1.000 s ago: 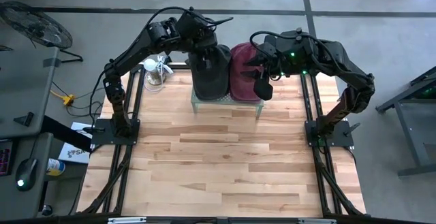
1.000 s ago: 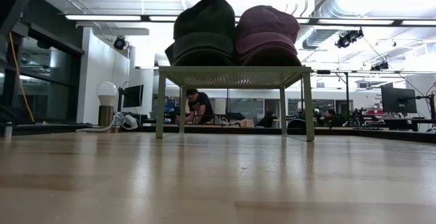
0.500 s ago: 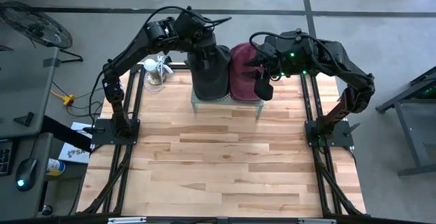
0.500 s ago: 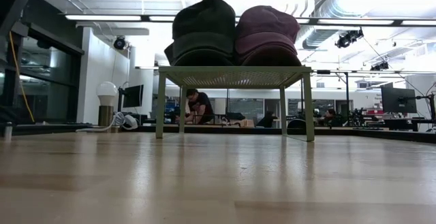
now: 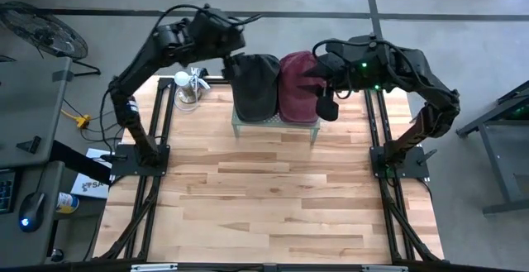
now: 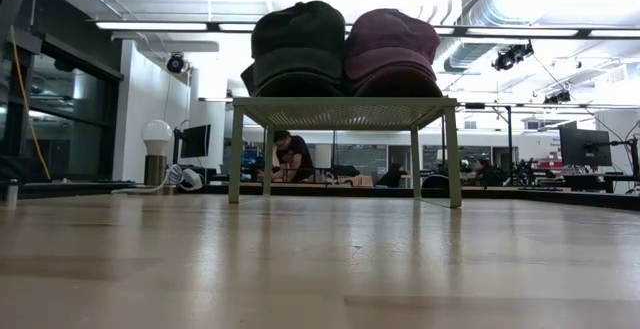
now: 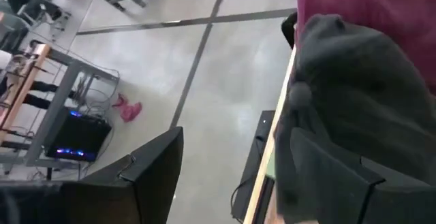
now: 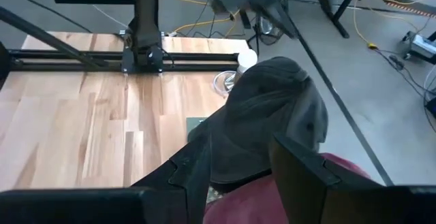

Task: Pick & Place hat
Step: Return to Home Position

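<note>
White lamp [image 5: 187, 88] stands just left of shelf [image 6: 340, 112] at table's [image 5: 273, 198] far edge. Left gripper [image 7: 235, 142] hangs high over shelf's back-left corner, fingers spread, nothing btwn them. On shelf: black caps [image 6: 298, 47] stacked on left half, dark red caps [image 6: 388, 47] stacked on right half, stacks touching. Right gripper [image 8: 238, 149] hovers over shelf's right end beside red stack, fingers apart, empty. Person [image 6: 292, 155] in bkgd, seen under shelf.

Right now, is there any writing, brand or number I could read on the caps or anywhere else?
No text is readable.
On the black caps and dark red caps: no logo or lettering visible.
On the white sheet near the high view's left edge: bluish print, too small to read.
</note>
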Controlling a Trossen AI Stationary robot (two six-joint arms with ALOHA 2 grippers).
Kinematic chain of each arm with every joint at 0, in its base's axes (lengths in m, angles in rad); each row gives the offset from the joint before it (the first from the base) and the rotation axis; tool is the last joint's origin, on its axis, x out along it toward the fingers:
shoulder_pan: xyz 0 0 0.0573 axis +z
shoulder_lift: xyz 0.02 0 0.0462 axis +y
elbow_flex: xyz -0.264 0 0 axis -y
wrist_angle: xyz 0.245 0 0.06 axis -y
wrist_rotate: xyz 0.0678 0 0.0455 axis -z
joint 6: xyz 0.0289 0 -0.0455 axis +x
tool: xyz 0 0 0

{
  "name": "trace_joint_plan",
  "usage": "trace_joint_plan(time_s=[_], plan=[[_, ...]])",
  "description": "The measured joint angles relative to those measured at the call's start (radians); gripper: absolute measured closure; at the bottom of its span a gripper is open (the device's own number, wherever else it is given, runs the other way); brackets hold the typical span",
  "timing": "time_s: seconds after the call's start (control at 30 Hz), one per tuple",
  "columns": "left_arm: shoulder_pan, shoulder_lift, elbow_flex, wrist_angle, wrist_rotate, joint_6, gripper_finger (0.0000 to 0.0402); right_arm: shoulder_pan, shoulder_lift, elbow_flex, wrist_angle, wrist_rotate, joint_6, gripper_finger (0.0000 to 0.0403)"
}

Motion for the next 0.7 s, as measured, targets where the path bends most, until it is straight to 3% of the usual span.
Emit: trace_joint_plan(time_s=[0.47,0.6,0.7], plan=[[-0.016,-0.25,0.0,-0.223,0.159,-0.218,0.0134,0.001,-0.099,0.0,-0.225,-0.005,0.107,0.0263],[-0.016,-0.312,-0.023,-0.29,0.28,-0.23,0.0134,0.014,-0.1,-0.014,-0.195,-0.008,0.113,0.0263],[-0.017,-0.384,-0.125,-0.276,0.328,-0.248,0.0134,0.023,-0.115,-0.128,-0.1,-0.032,0.137,0.0263]])
